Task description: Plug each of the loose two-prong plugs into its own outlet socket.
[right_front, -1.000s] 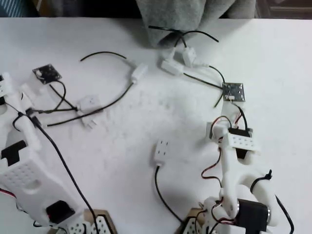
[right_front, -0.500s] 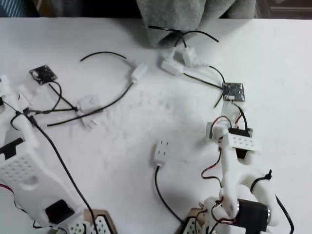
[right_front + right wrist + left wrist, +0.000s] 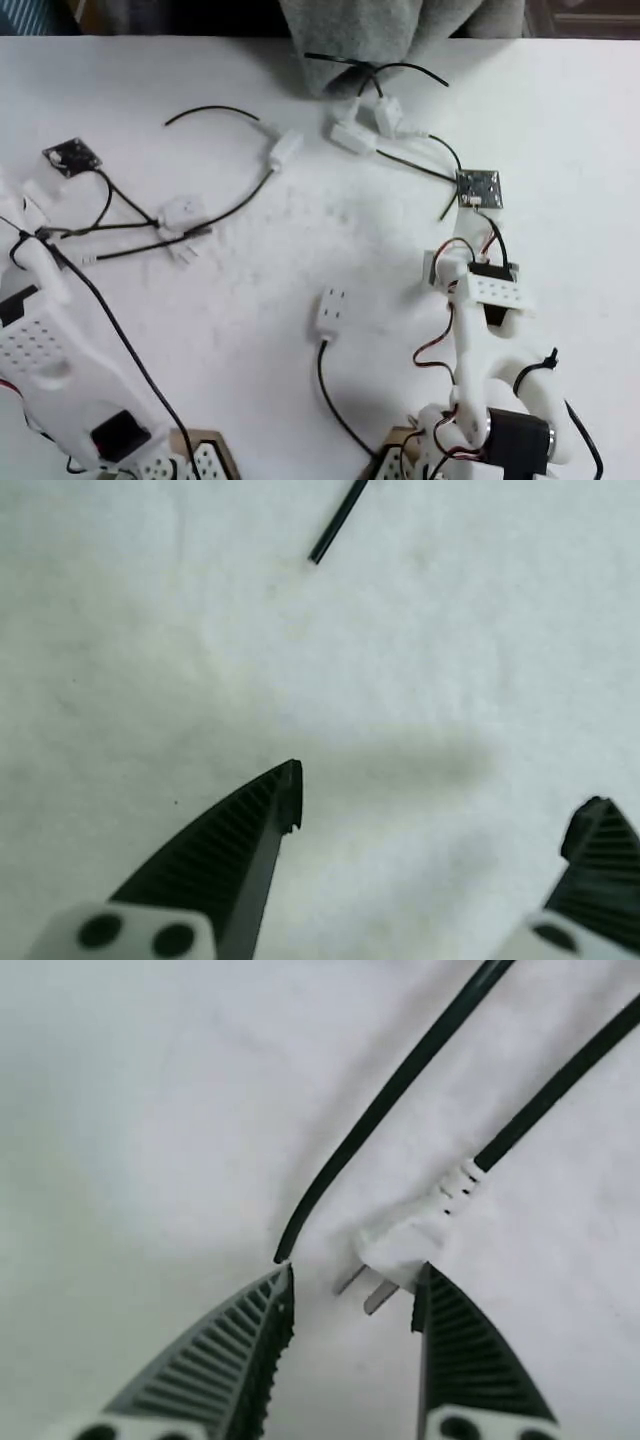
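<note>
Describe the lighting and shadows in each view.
High view: soft, even light on the white table, no hard shadows or glare. Left wrist view: the plug in front of the open left hand throws only a faint shadow. Right wrist view: a soft grey shadow band lies on the table ahead of the open right hand.

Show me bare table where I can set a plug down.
Free: the middle, between the centre socket and the far plugs; also the strip right of the right-hand board. Crowded: around the left socket and those far plugs.
</note>
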Tool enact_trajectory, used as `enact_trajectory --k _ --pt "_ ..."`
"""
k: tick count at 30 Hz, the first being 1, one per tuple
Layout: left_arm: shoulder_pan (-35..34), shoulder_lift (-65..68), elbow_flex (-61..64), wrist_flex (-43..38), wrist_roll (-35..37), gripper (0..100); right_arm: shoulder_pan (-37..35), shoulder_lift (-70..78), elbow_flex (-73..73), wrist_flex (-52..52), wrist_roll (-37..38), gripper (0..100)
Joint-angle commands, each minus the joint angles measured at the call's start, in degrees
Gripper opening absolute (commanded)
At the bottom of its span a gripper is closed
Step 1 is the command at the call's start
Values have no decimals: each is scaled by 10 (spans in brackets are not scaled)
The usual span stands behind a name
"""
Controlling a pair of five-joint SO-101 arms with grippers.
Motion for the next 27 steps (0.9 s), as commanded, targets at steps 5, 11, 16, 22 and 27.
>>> enact_trajectory --k 5,11,16,22,27 --pt "5 15 -9 -14 -313 199 -3 -1 -7 -8 2 401" --pt "5 22 -8 4 -313 199 -3 -1 -7 -8 2 401" --pt "21 22 -8 15 -312 135 -3 -1 -7 -8 2 401" --pt "29 16 -9 61 -313 31 -3 -1 -7 -8 2 401" --pt "36 15 -13 126 -313 29 -3 -1 -7 -8 2 401"
